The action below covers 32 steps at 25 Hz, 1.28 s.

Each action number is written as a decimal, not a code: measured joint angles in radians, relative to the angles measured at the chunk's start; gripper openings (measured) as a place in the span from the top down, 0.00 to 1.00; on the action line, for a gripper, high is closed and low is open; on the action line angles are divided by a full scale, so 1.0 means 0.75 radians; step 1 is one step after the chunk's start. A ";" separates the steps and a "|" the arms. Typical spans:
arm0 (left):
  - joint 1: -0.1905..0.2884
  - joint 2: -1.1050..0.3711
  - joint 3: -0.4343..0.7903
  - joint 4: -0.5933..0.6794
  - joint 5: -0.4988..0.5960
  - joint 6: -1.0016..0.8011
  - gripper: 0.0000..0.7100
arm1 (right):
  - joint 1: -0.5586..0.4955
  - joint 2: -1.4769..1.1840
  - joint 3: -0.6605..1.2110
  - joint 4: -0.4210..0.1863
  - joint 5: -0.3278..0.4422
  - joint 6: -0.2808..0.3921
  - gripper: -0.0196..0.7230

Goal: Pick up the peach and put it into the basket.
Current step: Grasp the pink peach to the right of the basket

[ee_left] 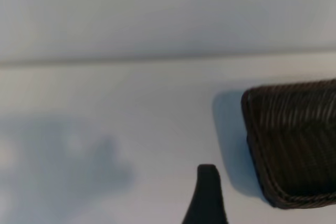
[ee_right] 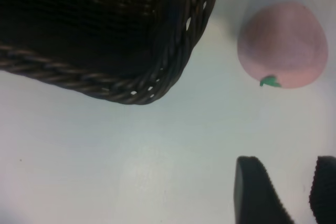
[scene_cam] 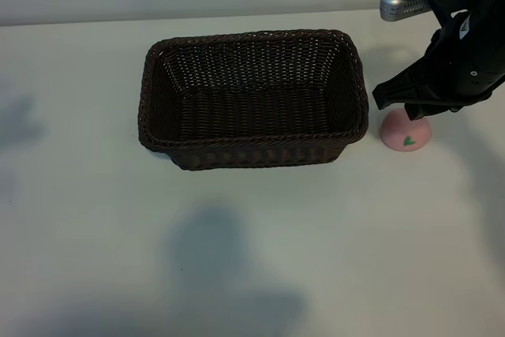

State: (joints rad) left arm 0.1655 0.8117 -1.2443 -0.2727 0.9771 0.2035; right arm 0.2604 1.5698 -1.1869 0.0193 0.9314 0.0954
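you have not picked the peach (scene_cam: 407, 135) up yet: it sits on the tabletop (scene_cam: 252, 258) at the right of the exterior frame, just beside the basket's (scene_cam: 254, 99) right end and outside it, its green leaf mark facing the camera. the basket fills the upper middle of that frame and nothing lies inside it as far as its floor shows. your right gripper (scene_cam: 413, 108) hangs directly over the peach at the right edge of the frame, the arm's dark body hiding the fruit's top, and in the right wrist view its two fingers (ee_right: 257, 192) show at the lower right, parted a moderate way with bare tabletop between them and the peach (ee_right: 283, 44) at the upper right, apart from them, so it holds nothing. the left arm is out of the exterior frame; in its wrist view only one dark fingertip (ee_left: 207, 195) shows at the bottom centre, with a basket corner (ee_left: 294, 140) at the right, and that gripper stands wide and empty. by my judgement the whole task is still ahead: close on the peach, lift it, carry it left over the rim and release.
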 joint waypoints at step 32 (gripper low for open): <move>0.000 -0.779 0.958 0.297 0.062 -0.160 0.16 | 0.000 0.000 0.000 -0.001 -0.030 -0.010 0.57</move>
State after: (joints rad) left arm 0.1655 0.2275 -0.5261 -0.0499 1.0238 0.0835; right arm 0.2604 1.5698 -1.1869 0.0184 0.9088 0.0881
